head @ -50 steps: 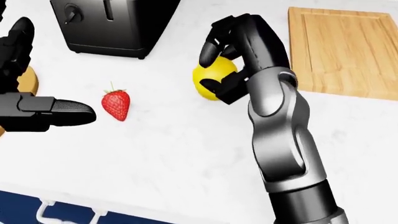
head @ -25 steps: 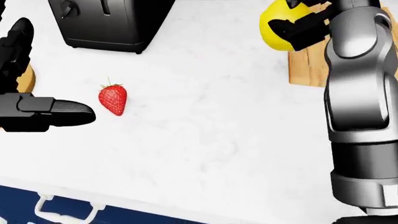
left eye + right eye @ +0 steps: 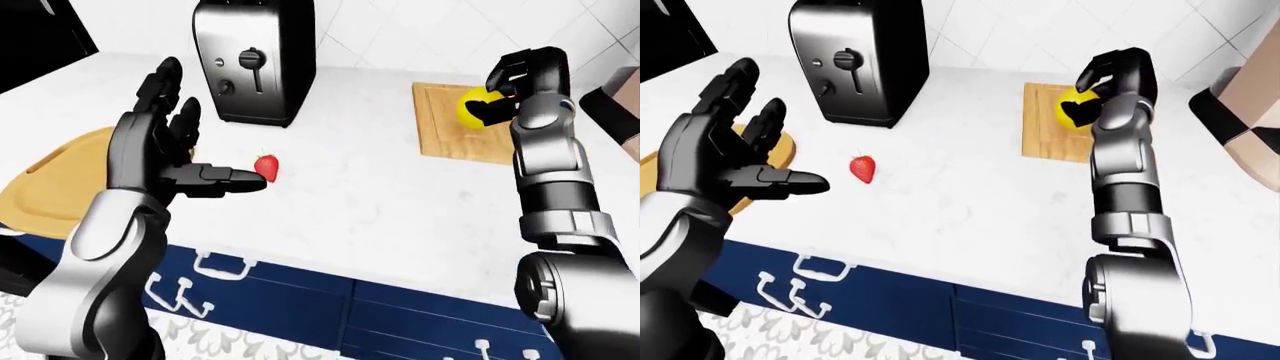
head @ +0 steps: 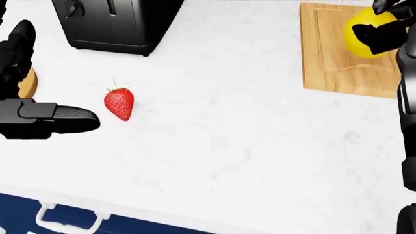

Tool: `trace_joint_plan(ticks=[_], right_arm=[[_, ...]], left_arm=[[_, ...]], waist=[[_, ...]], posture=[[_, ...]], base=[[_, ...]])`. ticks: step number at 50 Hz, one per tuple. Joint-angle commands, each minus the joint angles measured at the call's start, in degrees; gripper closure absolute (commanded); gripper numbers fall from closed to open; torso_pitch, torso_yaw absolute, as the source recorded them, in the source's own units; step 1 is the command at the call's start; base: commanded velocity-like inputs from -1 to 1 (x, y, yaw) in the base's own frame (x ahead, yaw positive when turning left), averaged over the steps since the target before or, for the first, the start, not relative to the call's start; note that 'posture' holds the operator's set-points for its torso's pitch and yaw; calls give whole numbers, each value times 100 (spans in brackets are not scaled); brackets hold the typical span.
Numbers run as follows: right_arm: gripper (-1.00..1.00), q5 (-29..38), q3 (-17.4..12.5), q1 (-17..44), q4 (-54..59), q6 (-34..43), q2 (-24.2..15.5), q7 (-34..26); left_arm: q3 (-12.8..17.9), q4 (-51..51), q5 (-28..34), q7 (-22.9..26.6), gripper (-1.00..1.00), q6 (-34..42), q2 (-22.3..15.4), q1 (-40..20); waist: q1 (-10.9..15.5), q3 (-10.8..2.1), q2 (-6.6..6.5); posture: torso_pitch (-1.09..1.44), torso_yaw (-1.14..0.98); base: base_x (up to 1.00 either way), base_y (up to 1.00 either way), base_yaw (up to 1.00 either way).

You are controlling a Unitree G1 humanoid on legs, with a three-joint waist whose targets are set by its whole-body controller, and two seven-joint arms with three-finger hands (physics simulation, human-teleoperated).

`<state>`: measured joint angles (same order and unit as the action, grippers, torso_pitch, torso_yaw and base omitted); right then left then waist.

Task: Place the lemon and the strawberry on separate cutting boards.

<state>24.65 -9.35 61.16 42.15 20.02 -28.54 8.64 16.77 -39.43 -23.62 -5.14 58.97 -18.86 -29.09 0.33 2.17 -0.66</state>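
White marble counter (image 3: pixel 380 195) ran beneath tiled wall in the left-eye view, with a toaster (image 3: pixel 255 64) up top. The right hand (image 3: pixel 520 82) held the lemon (image 3: pixel 472 107) with fingers curled round it, above the square board (image 3: pixel 445 135); earlier that fruit had been low over bare counter, well short of the wood. The left hand (image 3: pixel 165 150) was spread wide, thumb pointing at the strawberry (image 3: pixel 266 166), empty.

In the head view the lemon (image 4: pixel 364 31) sat over the board's middle, though whether it touched the wood could not be told. The strawberry (image 4: pixel 119 103) lay where it had lain, apart from the left thumb.

In the right-eye view a round board (image 3: pixel 765 161) showed behind the left hand (image 3: pixel 725 161), likely the berry's destination. The lemon seemed only to need releasing.
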Motion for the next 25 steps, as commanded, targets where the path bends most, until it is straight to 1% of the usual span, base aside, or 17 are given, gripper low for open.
trace_joint_plan(ticks=[1, 4, 11, 19, 21, 25], right_arm=[[100, 28, -5, 314, 71, -387, -122, 238], [100, 78, 45, 542, 634, -600, -194, 451], [100, -26, 46, 722, 1508, -1043, -254, 909], [100, -63, 114, 669, 1951, -1304, -223, 1173], [100, -55, 129, 650, 2016, -1340, -224, 1213], [93, -33, 143, 664, 2128, -1377, -235, 1282]], left_arm=[[56, -129, 24, 7, -100, -201, -60, -131], [44, -104, 55, 34, -100, -258, -48, -86], [11, -43, 111, 61, -100, -309, -32, -92], [-36, 107, 225, 154, -100, -473, -12, -81], [-17, 34, 212, 134, -100, -389, -3, -93], [-17, -19, 201, 110, -100, -320, 8, -123]], waist=[[4, -159, 18], [5, -161, 26], [24, -157, 43], [45, -167, 74], [49, -166, 78], [54, -163, 90]], posture=[[0, 0], [0, 0], [0, 0], [0, 0], [0, 0], [0, 0]], base=[[0, 0, 0], [0, 0, 0], [0, 0, 0], [0, 0, 0], [0, 0, 0], [0, 0, 0]])
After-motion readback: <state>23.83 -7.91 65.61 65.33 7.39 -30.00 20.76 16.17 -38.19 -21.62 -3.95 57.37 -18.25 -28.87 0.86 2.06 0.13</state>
